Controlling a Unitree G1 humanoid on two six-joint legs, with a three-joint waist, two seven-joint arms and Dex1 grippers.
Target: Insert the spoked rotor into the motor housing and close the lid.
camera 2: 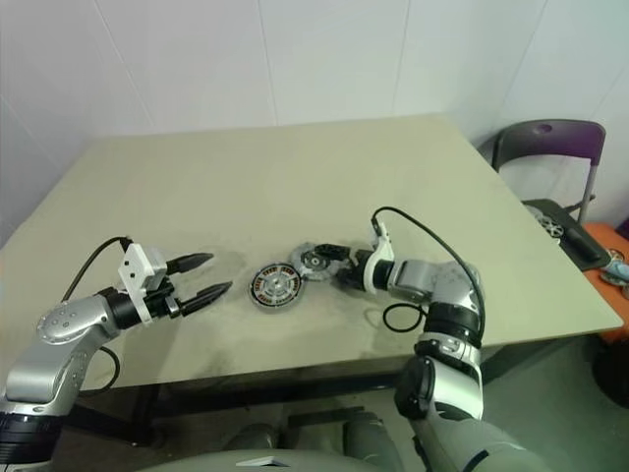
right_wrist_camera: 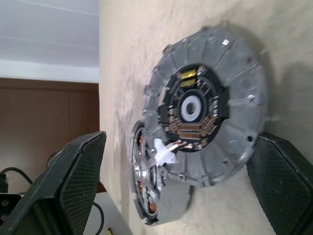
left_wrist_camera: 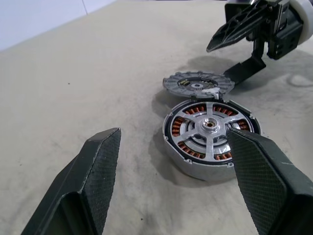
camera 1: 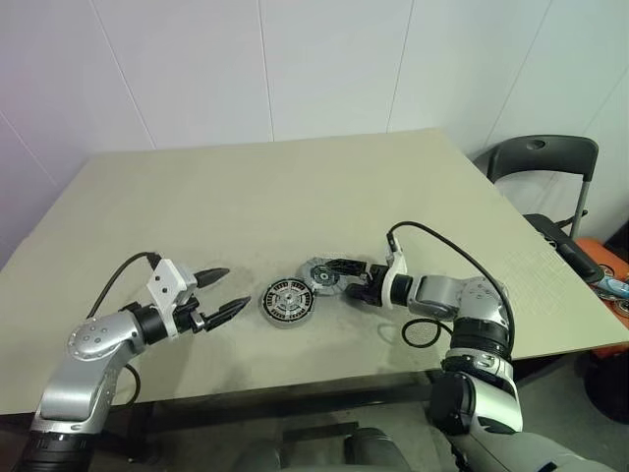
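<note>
**Rotor seated, lid waiting to be picked up**

The spoked rotor [left_wrist_camera: 210, 125] already sits inside the motor housing [left_wrist_camera: 183, 164], near the middle of the surface [camera 1: 295, 197]: silver spokes and hub on top, copper windings showing through the gaps, black rim flush within the housing's grey wall. So the housing holds the rotor and nothing else can be seen in it.

The lid [right_wrist_camera: 210, 105] lies tilted, propped on the housing's edge on the side toward the right arm. Its inner face looks up, with a small circuit ring and a white connector near the edge closest to the housing.

The right gripper [camera 1: 346, 278] reaches in low over the lid with its jaws spread wide, one finger on each side of the disc, gripping nothing yet. The left gripper [camera 1: 220, 292] hangs just beside the housing on the other side, jaws also well open and empty.

The step in hand appears to be taking hold of the lid. To do it well, the right jaws should close squarely across the notched rim, clear of the connector and wires. Because the lid leans on the housing, lifting straight up before moving sideways would avoid dragging the housing. The lid probably has to be turned over and centred on the hub before pressing down; the left gripper could steady the housing.
</note>
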